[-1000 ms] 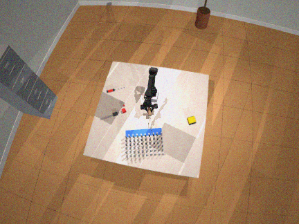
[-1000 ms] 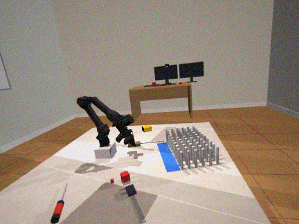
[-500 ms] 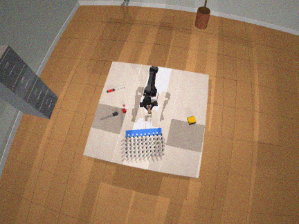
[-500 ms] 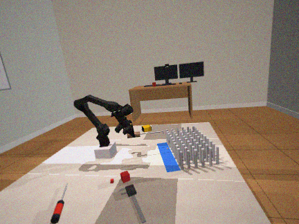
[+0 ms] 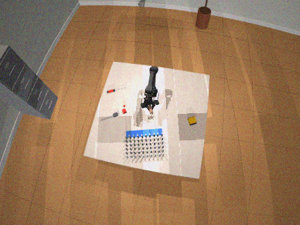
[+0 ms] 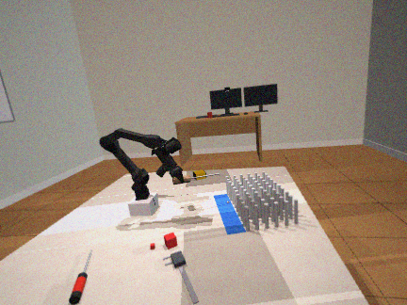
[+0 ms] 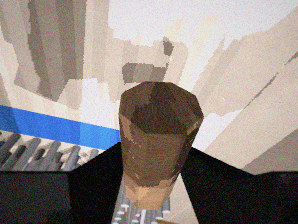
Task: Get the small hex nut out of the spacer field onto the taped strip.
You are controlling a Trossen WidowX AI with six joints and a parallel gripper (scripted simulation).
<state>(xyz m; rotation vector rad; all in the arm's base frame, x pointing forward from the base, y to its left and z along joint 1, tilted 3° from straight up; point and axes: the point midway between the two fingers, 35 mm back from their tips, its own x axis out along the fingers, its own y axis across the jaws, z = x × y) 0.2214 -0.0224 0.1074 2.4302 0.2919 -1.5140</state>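
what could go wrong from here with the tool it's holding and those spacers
1. The gripper is shut on a brown-handled tool, and the spacers stand packed close; a slightly off-line entry could tip or shift one.
2. The handle fills the wrist view, hiding the tip and nut, so aiming may rely on the other cameras.
3. Dragging too far could carry the nut past the blue strip.

Arm (image 6: 123, 142) bent forward, end effector (image 6: 178, 179) clamped on a wooden handle (image 7: 157, 145)

A matte black jointed arm (image 6: 123, 152) on a white box base (image 6: 141, 207).
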